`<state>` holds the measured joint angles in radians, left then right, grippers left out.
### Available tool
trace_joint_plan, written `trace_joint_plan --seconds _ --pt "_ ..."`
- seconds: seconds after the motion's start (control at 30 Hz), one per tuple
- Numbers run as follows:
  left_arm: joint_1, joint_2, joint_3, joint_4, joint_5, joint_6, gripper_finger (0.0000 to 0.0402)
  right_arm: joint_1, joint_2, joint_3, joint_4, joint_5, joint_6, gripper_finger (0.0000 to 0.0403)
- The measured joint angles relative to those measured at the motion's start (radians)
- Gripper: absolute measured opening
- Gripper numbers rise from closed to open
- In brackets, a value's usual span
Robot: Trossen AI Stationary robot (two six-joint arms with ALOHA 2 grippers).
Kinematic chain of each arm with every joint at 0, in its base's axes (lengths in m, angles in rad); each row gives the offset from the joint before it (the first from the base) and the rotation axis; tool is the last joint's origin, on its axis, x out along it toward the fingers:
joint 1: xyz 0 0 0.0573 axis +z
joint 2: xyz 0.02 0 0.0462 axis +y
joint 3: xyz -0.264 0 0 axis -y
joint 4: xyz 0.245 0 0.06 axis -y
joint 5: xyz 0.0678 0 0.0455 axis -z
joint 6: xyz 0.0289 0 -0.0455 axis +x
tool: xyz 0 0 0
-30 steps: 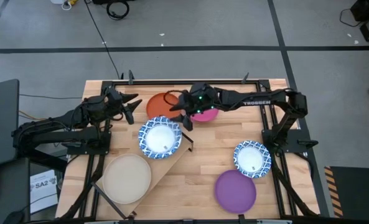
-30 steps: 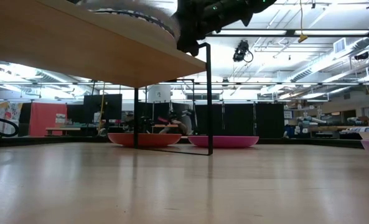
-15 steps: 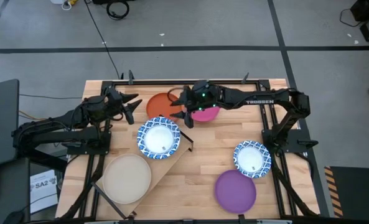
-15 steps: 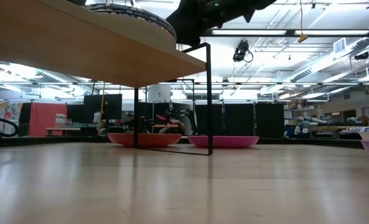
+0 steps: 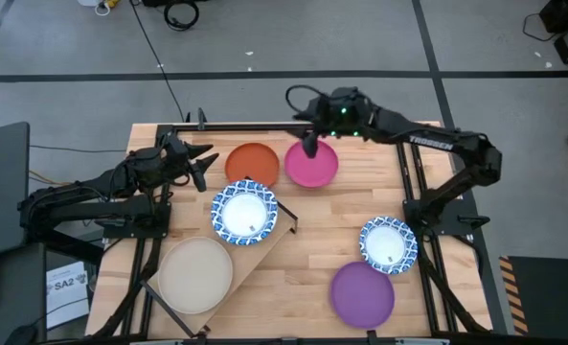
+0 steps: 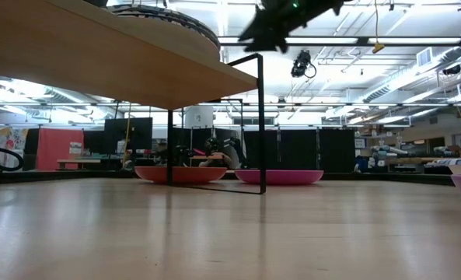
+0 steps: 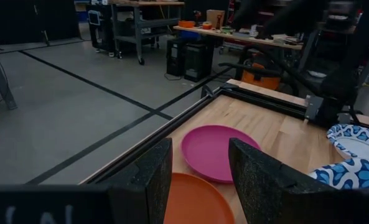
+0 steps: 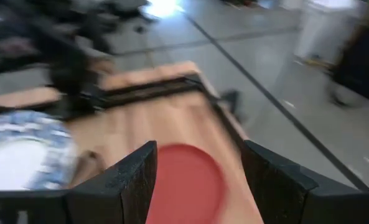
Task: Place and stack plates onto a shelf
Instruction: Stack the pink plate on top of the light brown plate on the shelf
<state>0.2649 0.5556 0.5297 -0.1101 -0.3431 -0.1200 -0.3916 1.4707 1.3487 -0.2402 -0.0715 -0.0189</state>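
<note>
Both sets of jaws are standing open with nothing between them: the right gripper (image 5: 309, 146) is hanging above the far rim of the magenta plate (image 5: 311, 164), and the left gripper (image 5: 199, 159) is waiting just beside the orange plate (image 5: 253, 164). On the shelf (image 5: 264, 251), a blue-and-white patterned plate (image 5: 244, 212) and a beige plate (image 5: 196, 274) are already sitting side by side. Another patterned plate (image 5: 388, 243) and a purple plate (image 5: 363, 293) are lying on the slatted table (image 5: 312, 240), well apart from the shelf.

The magenta plate does not look like the next pick. It is shallow, smooth and probably slick, so the fingers would have to be straddling its raised rim squarely before lifting. The shelf is a light wood board on thin black legs.
</note>
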Motion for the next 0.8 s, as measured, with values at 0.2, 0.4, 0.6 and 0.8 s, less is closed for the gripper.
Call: trace_joint_plan --seconds 0.2,0.4,0.6,0.8 --pt "0.0 0.0 0.0 0.0 0.0 0.0 0.0164 -0.118 -0.042 0.0 -0.195 0.085 -0.003 0.0238" --pt "0.0 0.0 0.0 0.0 0.0 0.0 0.0164 -0.256 0.007 -0.007 -0.346 0.098 0.0 0.0238" --pt "0.0 0.0 0.0 0.0 0.0 0.0 0.0164 -0.367 0.118 -0.036 -0.393 0.055 0.039 0.0238" --pt "0.0 0.0 0.0 0.0 0.0 0.0 0.0164 -0.424 0.24 -0.045 -0.39 -0.077 0.071 0.0238"
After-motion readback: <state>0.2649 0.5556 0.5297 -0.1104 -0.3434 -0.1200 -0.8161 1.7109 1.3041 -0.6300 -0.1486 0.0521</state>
